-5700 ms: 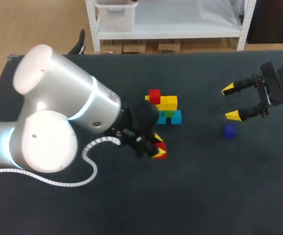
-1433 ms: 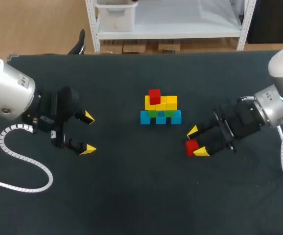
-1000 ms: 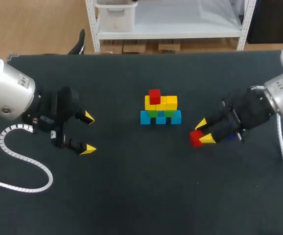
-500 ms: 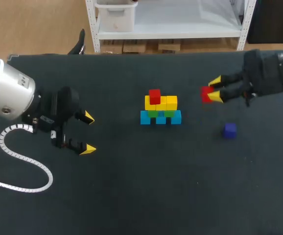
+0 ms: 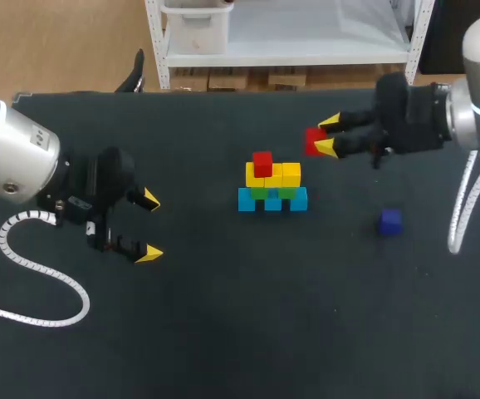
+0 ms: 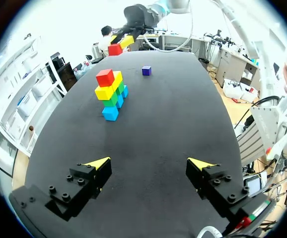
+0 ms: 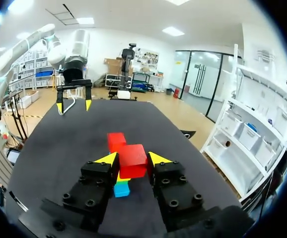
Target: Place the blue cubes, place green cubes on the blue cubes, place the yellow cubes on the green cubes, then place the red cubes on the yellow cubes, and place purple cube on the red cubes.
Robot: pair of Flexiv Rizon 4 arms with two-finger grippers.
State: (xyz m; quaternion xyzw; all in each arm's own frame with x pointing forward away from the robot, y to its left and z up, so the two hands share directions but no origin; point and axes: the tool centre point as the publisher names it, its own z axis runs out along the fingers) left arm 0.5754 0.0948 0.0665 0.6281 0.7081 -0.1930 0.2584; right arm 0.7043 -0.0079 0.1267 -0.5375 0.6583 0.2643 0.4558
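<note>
A stack of cubes stands mid-table: blue cubes at the bottom, green on them, yellow cubes above, and one red cube on top at its left. My right gripper is shut on a second red cube, held in the air up and to the right of the stack; in the right wrist view this red cube sits between the fingers, above the stack. A purple cube lies on the table to the right. My left gripper stands open at the left, nothing in it.
The dark table has free room in front of the stack and at both sides. A white coiled cable hangs from my left arm near the front left. In the left wrist view the stack and purple cube are far ahead.
My right gripper took over the red cube that my left gripper had held, raised it and carried it left and back toward the stack. The left arm has drawn back to the left and its gripper has opened.
</note>
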